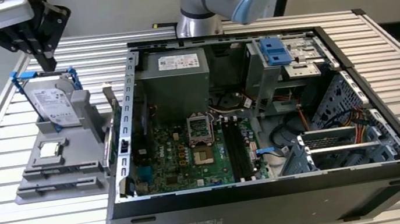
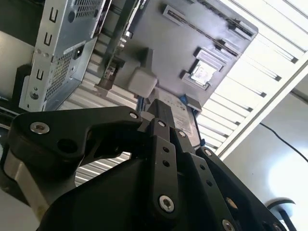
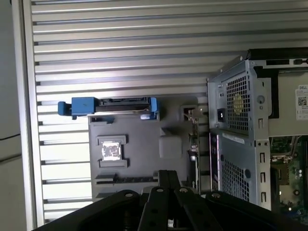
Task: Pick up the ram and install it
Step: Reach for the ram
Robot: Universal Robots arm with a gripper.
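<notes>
Now your pincer [image 1: 47, 63] hangs pressed together over the hard drive [image 1: 53, 103], near the upright expansion card.

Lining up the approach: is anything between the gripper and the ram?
Partly. The gripper hangs over the hard drive; the ram stands further toward the exterior view's bottom, in the long slotted holders at the fixture's front. Its top edge looks uncovered.

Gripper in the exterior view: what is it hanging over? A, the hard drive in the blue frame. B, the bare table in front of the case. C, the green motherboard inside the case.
A: the gripper hangs above the hard drive, which stands outside the computer case.
</notes>
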